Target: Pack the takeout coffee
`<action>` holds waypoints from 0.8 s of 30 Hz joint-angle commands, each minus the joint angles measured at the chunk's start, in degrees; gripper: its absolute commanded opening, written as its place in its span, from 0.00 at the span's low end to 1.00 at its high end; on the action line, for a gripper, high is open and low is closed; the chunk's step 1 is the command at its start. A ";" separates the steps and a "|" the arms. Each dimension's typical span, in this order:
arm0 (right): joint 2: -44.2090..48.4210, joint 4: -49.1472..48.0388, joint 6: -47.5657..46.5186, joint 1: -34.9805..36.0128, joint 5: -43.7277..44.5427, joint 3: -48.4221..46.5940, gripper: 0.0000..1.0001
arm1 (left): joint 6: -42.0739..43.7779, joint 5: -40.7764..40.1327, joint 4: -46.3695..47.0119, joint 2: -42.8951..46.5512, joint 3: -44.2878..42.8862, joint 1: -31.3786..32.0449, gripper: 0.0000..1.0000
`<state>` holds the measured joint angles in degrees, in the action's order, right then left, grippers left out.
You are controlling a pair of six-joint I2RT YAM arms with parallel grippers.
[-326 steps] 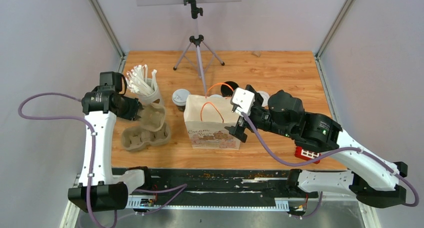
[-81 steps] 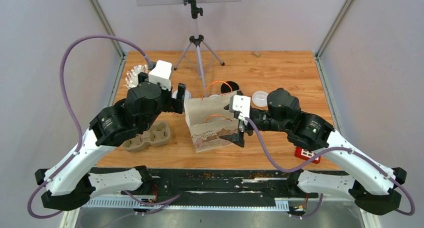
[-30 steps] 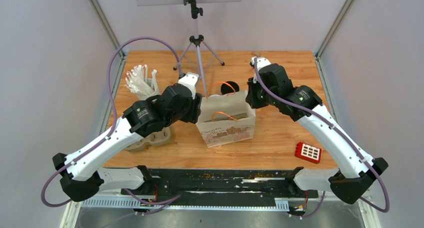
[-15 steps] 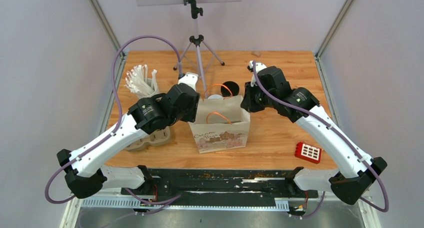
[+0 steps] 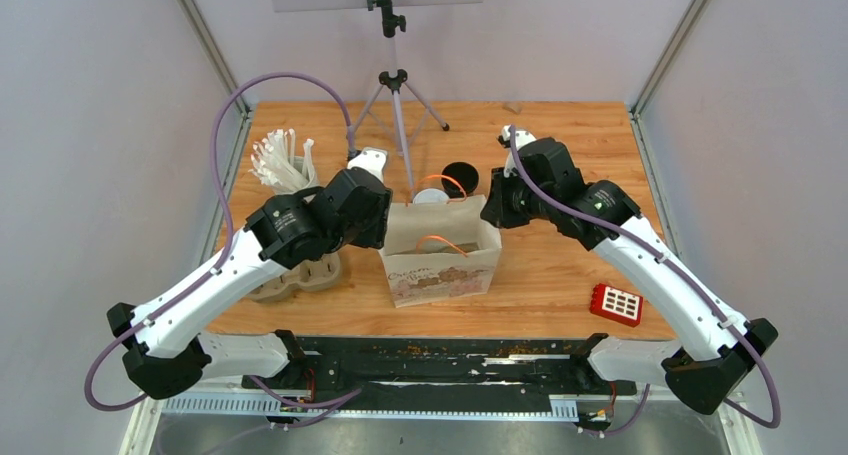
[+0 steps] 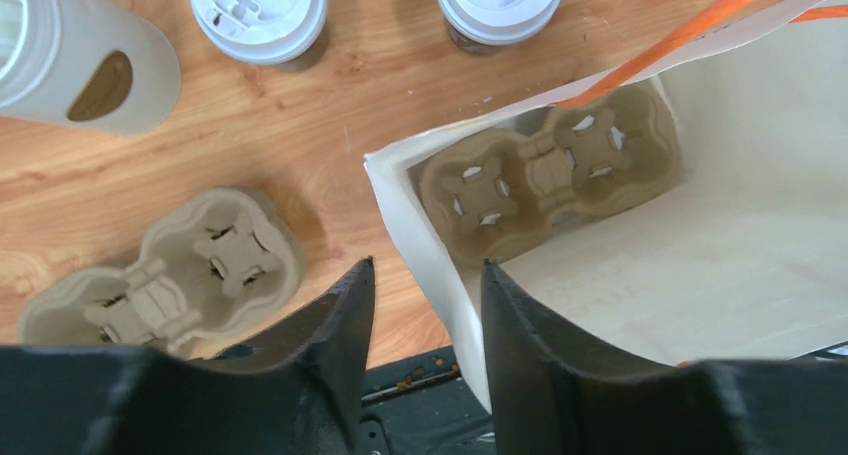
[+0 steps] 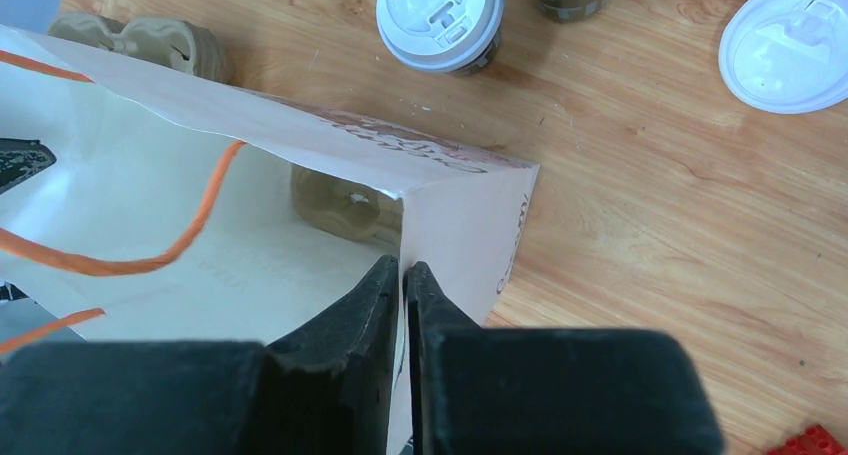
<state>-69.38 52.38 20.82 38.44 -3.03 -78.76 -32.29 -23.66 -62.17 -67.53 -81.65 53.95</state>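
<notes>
Flanking the bag (image 5: pixel 440 275): carrier (image 6: pixel 165 275), lidded cups (image 6: pixel 258 13).

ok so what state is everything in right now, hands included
paper bag, upright, mouth open
left hand, open, astride a bag wall
right hand, shut on a bag wall
carrier in bag, empty, flat on bottom
carrier on table, empty
lidded cups, two, upright, outside bag
open cup, no lid
loose lid, on table
straw cup, upright, holding straws
</notes>
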 commanded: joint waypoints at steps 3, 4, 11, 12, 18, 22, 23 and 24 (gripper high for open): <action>1.25 -2.90 1.95 -0.17 -0.96 -0.84 0.17 | -1.96 2.10 -1.01 1.60 -0.16 -0.16 0.34; 1.22 -2.82 2.02 -0.16 -1.01 -1.08 0.21 | -1.73 1.62 -1.81 1.94 -0.54 -0.19 0.28; 2.62 -4.59 -0.44 -0.50 1.76 -2.37 0.64 | 1.23 0.43 -7.59 4.72 -2.58 -0.30 0.00; 2.73 -4.78 -1.10 -0.49 2.14 -2.82 0.69 | 1.60 0.33 -8.29 5.12 -2.46 -0.35 0.00; 3.21 -6.81 -3.27 -1.80 5.59 -5.52 0.89 | 3.84 -1.70 -12.05 7.36 -2.18 -0.95 0.00; 0.02 -8.85 -5.18 -6.84 4.20 -4.36 0.91 | 5.49 -1.53 -11.12 8.37 -1.80 -1.10 0.00; -1.49 -9.41 -5.98 -8.29 4.00 -4.12 0.91 | 5.72 -1.53 -10.69 8.33 -1.59 -1.11 0.00; -3.05 -9.85 -7.62 -9.54 1.68 -4.40 0.91 | 6.14 -1.09 -10.04 8.38 -1.21 -1.13 0.00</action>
<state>-68.14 46.70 17.52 33.06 0.16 -82.19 -28.73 -24.10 -73.28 -60.01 -81.93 53.10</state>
